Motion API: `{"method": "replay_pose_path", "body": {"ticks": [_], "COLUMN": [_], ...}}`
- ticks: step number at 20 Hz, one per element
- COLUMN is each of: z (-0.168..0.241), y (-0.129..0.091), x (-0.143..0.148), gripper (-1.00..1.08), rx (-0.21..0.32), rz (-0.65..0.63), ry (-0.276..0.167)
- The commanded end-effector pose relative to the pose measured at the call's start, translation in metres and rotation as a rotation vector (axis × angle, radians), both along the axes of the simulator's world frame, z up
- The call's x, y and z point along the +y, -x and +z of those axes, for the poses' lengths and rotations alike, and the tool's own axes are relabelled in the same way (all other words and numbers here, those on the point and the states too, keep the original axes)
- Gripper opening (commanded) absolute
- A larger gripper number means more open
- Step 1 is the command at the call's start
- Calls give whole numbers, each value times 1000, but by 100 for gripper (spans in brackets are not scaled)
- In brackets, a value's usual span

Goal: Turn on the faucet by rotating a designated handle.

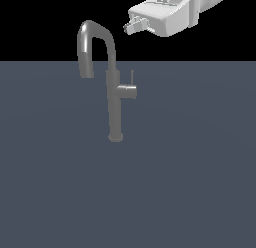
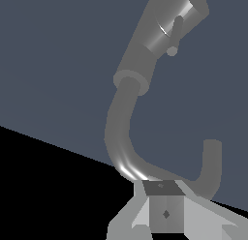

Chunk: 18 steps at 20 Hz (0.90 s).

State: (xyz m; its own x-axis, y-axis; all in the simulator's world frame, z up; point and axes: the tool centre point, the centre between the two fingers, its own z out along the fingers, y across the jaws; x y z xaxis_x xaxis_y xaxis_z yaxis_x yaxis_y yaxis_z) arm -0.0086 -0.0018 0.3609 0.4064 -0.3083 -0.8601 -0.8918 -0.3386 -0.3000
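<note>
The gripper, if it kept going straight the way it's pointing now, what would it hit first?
Probably the faucet's curved spout: in the wrist view it lies right ahead of the gripper. The handle sits farther on. Depth is uncertain.

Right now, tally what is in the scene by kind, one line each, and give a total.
Faucet, grey metal with gooseneck spout: 1
Handle, short stub on the stem with a thin pin lever: 1
Gripper, white, above and apart from the faucet: 1
Total: 3
</note>
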Motion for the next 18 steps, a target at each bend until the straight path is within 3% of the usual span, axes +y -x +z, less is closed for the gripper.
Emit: {"method": "replay_pose_path", "body": {"ticks": [1,11,18], "z": [-12,-67,-96], "y": [-10,-42,-53], "x": [-4,-16,-19], "gripper": [-100,-100,-100], "rx": [43,214,297], "rz": [-58,-286,-397], "ry": [-53,-261,-362]}}
